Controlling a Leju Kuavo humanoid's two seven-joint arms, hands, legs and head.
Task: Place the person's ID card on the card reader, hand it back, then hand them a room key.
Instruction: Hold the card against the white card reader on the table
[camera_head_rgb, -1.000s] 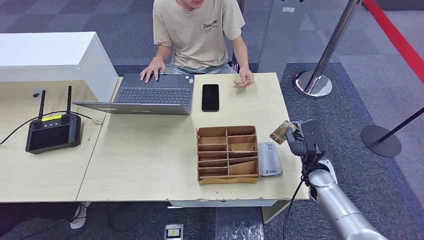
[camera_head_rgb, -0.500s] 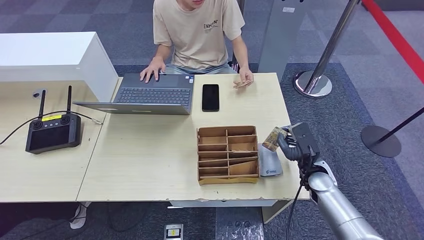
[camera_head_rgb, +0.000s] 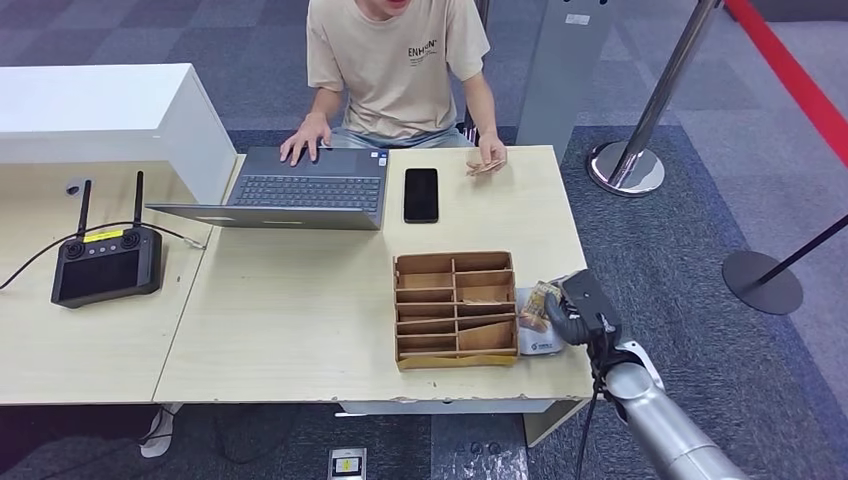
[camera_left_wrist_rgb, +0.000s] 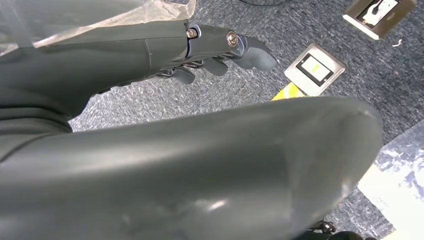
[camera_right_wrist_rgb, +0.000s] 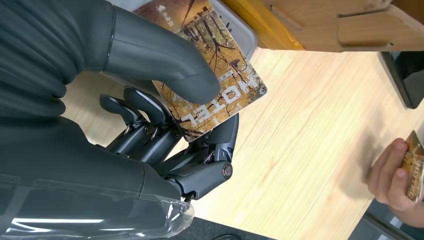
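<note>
Fingers (camera_right_wrist_rgb: 150, 107) of my right hand (camera_head_rgb: 572, 312) are closed on the card (camera_right_wrist_rgb: 215, 75), the thick thumb pressing its printed face against the darker digits underneath; I can read "HOTEL" on it in the right wrist view. From the head view the card hangs just over the far end of the grey card reader (camera_head_rgb: 540, 335), which lies on the surface (camera_head_rgb: 300, 310) right beside the wooden divider tray (camera_head_rgb: 455, 308). I cannot tell whether the card already touches the reader.

I judge this to be the placing step. To do it well I would lower slowly with the card kept flat, so its face lands squarely on the reader's top rather than an edge catching. The tray wall is close, so I would keep the wrist clear of it. I would release only once the card rests fully on the reader.

My left hand (camera_left_wrist_rgb: 220, 55) hangs by the floor, its digits loosely curled around nothing I can see. The person's hand (camera_head_rgb: 488, 160) rests at the far edge of the surface, holding another card, well apart from the reader.
</note>
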